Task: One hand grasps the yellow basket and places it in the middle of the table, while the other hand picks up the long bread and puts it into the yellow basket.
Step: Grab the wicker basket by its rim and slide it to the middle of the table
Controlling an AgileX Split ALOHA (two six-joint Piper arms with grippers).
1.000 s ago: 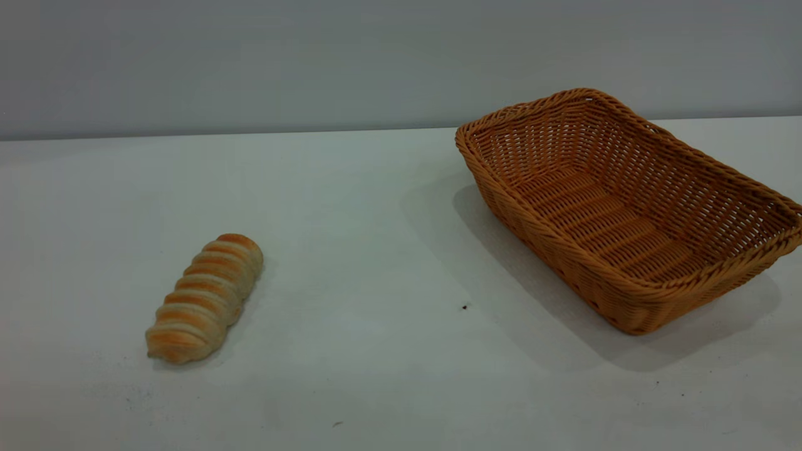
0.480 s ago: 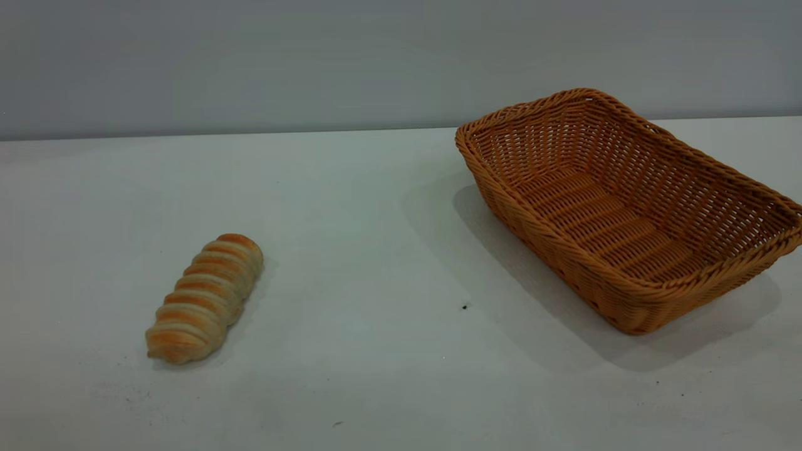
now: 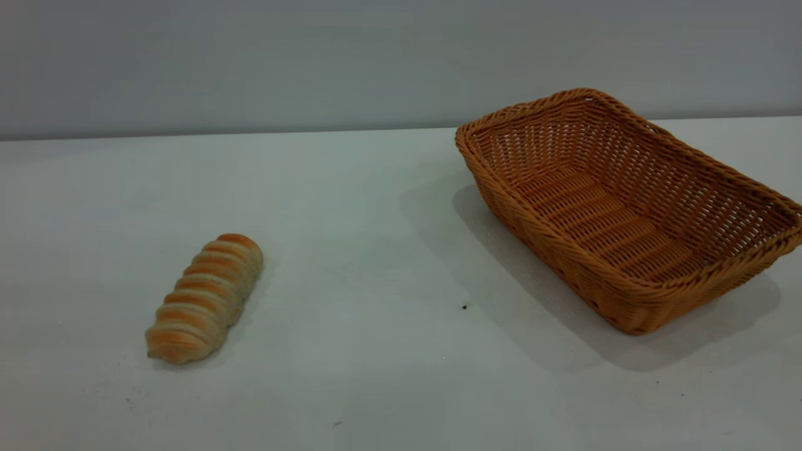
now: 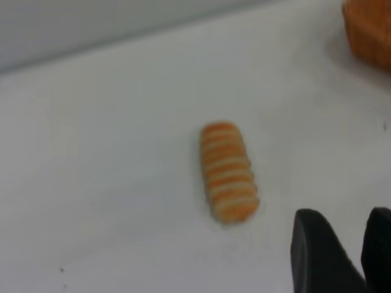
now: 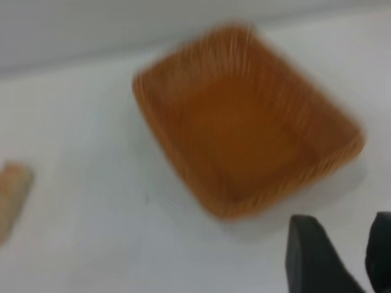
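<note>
The long bread lies on the white table at the front left. The yellow basket stands empty at the right, turned at an angle. Neither gripper shows in the exterior view. In the left wrist view the bread lies ahead of my left gripper, whose dark fingers are apart with nothing between them; a corner of the basket shows far off. In the right wrist view the basket lies ahead of my right gripper, also parted and empty, above the table. The bread's end shows at that view's edge.
A grey wall runs behind the table's far edge. A few tiny dark specks mark the tabletop between bread and basket.
</note>
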